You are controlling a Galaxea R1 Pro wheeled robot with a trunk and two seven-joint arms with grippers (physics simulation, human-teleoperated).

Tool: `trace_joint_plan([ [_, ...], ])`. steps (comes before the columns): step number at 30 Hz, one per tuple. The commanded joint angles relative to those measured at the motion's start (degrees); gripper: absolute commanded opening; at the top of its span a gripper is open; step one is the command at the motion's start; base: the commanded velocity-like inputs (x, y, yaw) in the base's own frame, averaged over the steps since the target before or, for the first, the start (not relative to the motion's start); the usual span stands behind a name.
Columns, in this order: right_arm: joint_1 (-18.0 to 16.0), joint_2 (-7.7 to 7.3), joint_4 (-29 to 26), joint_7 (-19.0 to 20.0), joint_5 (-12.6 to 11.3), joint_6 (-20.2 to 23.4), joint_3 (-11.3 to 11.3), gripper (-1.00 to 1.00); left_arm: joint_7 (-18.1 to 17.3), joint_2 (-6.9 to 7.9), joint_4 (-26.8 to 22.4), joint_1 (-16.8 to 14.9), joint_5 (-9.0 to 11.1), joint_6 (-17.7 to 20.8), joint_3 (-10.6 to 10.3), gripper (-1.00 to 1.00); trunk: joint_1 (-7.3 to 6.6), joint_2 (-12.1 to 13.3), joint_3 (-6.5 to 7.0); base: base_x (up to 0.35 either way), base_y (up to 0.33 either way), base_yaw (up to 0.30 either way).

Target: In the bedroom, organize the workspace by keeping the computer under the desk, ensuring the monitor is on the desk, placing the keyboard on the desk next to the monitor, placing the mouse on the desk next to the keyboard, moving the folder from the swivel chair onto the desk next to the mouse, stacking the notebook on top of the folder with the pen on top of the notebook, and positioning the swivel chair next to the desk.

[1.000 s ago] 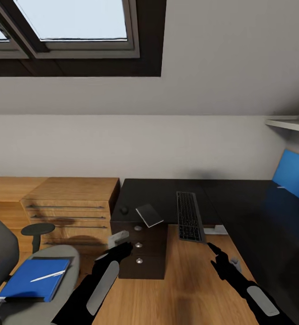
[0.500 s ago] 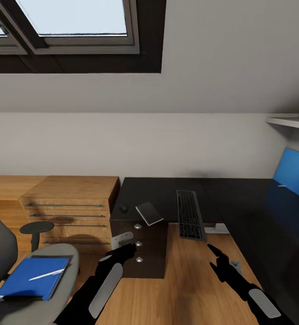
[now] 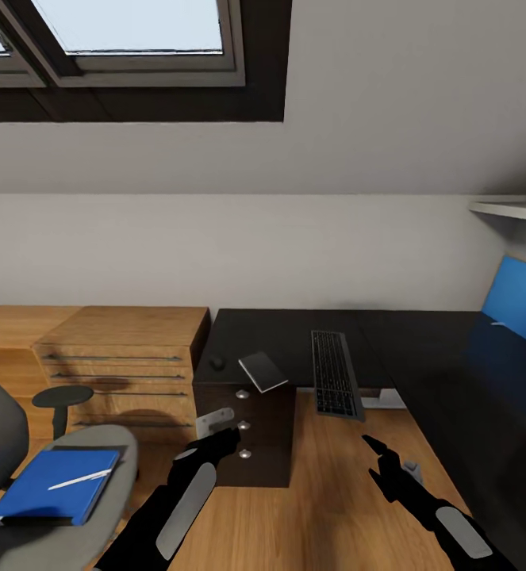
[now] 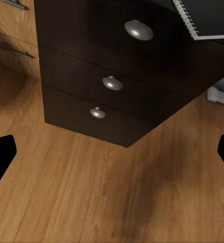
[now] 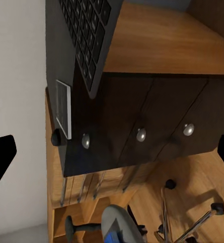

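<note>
Well, most of the tidying looks undone to me. At the lower left of the head view, the folder (image 3: 52, 485) lies on the seat of the swivel chair (image 3: 96, 523), with the pen (image 3: 78, 479) resting across it. Near the middle of the frame, the notebook (image 3: 263, 371) sits on the corner of the desk (image 3: 421, 357), overhanging the drawer unit (image 3: 251, 436), with a small dark mouse (image 3: 216, 363) just beside it. The keyboard (image 3: 335, 374) is on the desk too, its near end jutting past the edge. I see no monitor or computer from here. The left gripper (image 3: 229, 434) and right gripper (image 3: 378, 456) both hover low, fingers spread and holding nothing. No brand or writing is readable anywhere.
</note>
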Motion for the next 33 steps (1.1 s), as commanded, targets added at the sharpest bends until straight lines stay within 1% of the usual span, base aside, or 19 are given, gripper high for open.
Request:
trace_joint_plan([
  [1,0.0,0.03,0.0,0.0,-0.4,0.4,-0.2,1.00,0.4,0.01,-0.1,-0.1,0.4,0.1,-0.1,1.00,0.23,-0.5,-0.25,0.000,0.000,0.000],
  [5,0.0,0.10,-0.2,0.1,-0.3,0.3,-0.2,1.00,0.4,0.01,-0.1,-0.1,0.4,0.1,-0.1,1.00,1.11,-2.1,-0.97,0.000,0.000,0.000],
  [8,0.0,0.07,-0.2,1.0,-0.3,0.2,-0.2,1.00,0.4,0.01,0.0,-0.1,0.4,0.2,-0.2,1.00,1.77,-3.3,-1.51,0.000,0.000,0.000],
  [9,0.0,0.04,-0.2,3.0,-0.3,0.2,-0.2,1.00,0.4,0.01,0.0,0.0,0.4,0.2,-0.2,1.00,1.99,-3.7,-1.69,0.000,0.000,0.000],
  [11,0.0,-0.04,-0.2,4.1,-0.3,0.2,-0.2,1.00,0.4,0.01,0.2,0.0,0.4,0.2,-0.2,1.00,2.42,-4.5,-2.05,0.000,0.000,0.000],
  [12,0.0,-0.10,-0.2,5.3,-0.2,0.2,-0.3,1.00,0.4,0.00,0.4,-0.1,0.4,0.2,-0.2,1.00,2.64,-4.9,-2.23,0.000,0.000,0.000],
  [16,0.0,-0.29,-0.3,7.5,-0.2,0.0,-0.3,1.00,0.4,-0.04,0.6,0.0,0.4,0.2,-0.2,1.00,3.52,-6.5,-2.95,0.000,0.000,0.000],
  [18,0.0,-0.69,-0.3,8.2,-0.2,-0.8,-0.4,1.00,0.4,-0.06,0.6,-0.1,0.3,0.2,-0.2,1.00,3.96,-7.3,-3.31,0.000,0.000,0.000],
  [26,0.0,-1.06,-0.3,8.6,-0.2,-3.3,-0.3,1.00,0.4,-0.15,0.6,-0.1,0.3,0.2,-0.4,1.00,5.72,-10.5,-4.74,0.000,0.000,0.000],
  [33,0.0,-1.00,-0.3,8.7,-0.1,-4.2,-0.2,1.00,0.4,-0.16,0.7,-0.1,0.4,0.3,-0.4,1.00,7.26,-13.3,-6.00,0.000,0.000,0.000],
])
